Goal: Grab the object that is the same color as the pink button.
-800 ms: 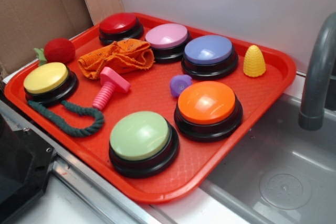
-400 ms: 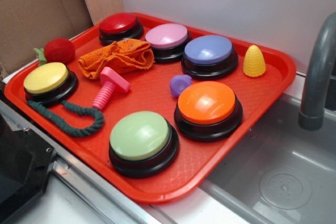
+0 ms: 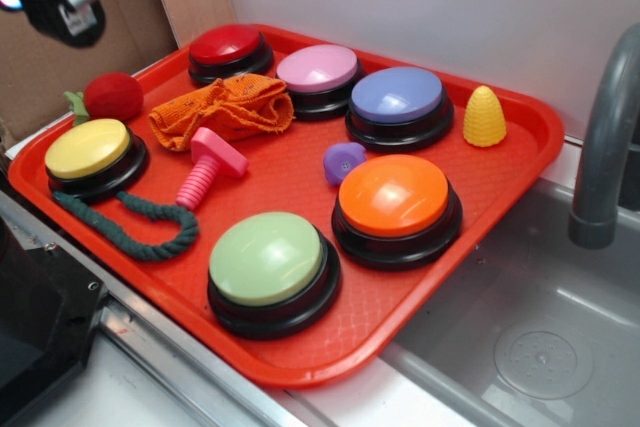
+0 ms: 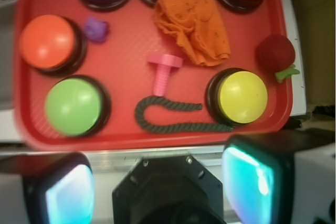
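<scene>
Pink bolt (image 3: pixel 209 167) on the red tray (image 3: pixel 300 337) beside the orange cloth (image 3: pixel 222 107), gripper (image 4: pixel 157 187) wide apart, empty, above the tray's near edge.

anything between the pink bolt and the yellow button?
Nothing: bare red tray separates the pink plastic toy bolt from the yellow dome button; the dark green rope lies nearer, wrist view.

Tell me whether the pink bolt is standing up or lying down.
Lying down. The pink bolt rests on its side on the red tray, flat head toward the orange cloth, threaded shaft pointing at the green rope.
</scene>
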Available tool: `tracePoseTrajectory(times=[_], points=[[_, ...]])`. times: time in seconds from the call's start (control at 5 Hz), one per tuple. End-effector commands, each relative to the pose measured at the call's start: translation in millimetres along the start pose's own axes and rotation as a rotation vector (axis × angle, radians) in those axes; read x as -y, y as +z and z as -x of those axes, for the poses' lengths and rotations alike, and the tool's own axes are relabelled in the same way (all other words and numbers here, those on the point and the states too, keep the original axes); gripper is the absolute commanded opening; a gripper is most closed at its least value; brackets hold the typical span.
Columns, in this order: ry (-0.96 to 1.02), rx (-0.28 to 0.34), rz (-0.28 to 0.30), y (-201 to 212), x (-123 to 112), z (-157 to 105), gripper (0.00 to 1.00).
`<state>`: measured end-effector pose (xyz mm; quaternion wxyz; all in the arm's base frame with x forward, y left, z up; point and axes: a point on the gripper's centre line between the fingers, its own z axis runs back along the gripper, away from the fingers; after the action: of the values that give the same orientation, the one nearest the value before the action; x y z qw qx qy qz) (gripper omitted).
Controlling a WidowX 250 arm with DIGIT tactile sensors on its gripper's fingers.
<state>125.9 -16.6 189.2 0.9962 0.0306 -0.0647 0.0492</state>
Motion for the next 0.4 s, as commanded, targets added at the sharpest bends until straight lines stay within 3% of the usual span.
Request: tracePoseTrajectory(times=[0.0, 0.2], points=[[0.137, 0.091, -0.050, -60, -2, -25, 1.00], [0.199, 0.135, -0.119, -91, -3, -37, 1.00]])
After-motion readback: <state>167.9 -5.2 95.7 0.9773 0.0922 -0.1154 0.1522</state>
